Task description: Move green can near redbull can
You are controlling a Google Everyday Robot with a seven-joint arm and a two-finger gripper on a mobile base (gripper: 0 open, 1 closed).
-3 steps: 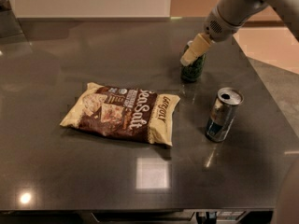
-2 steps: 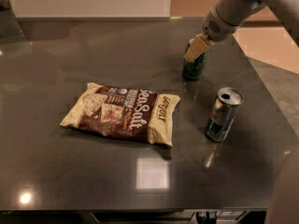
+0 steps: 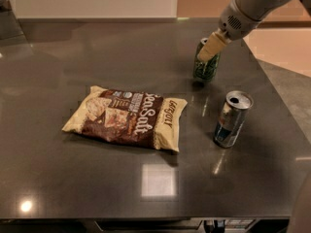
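The green can (image 3: 205, 68) stands at the back right of the dark table, leaning slightly. My gripper (image 3: 212, 46) comes down from the upper right and is closed around the can's upper part; one cream finger (image 3: 214, 43) shows across its front. The redbull can (image 3: 232, 119), silver with a blue lower part and an open top, stands upright nearer the front right, about a can's height from the green can.
A brown and cream bag of sea salt chips (image 3: 129, 116) lies flat at the table's middle left. The dark table (image 3: 73, 188) has its right edge just beyond the redbull can and its front edge at the bottom of the view.
The gripper and the green can have shifted slightly to the right together, and the can now leans a little. The redbull can and the chip bag have not moved.
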